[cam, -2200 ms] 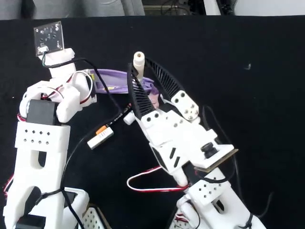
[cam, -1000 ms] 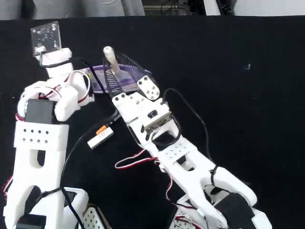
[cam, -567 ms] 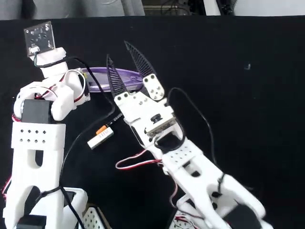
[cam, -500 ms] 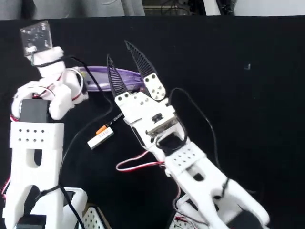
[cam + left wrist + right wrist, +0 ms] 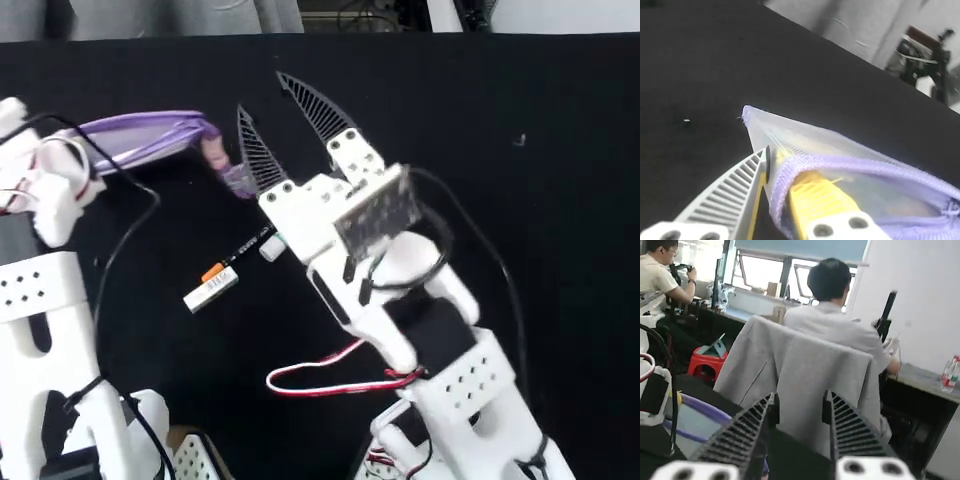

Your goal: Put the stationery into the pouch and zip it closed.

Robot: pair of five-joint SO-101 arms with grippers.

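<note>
Purple pouch [image 5: 150, 135], pinched at its edge by left gripper [image 5: 777, 167], may slip or spill before empty, part-open right gripper [image 5: 262, 95] fetches near pen [image 5: 225, 275].

The left gripper [image 5: 782, 172] is clamped on the pouch [image 5: 855, 150] rim. The right gripper [image 5: 280, 118] is part open — fingers tilted up, nothing between them.
</note>
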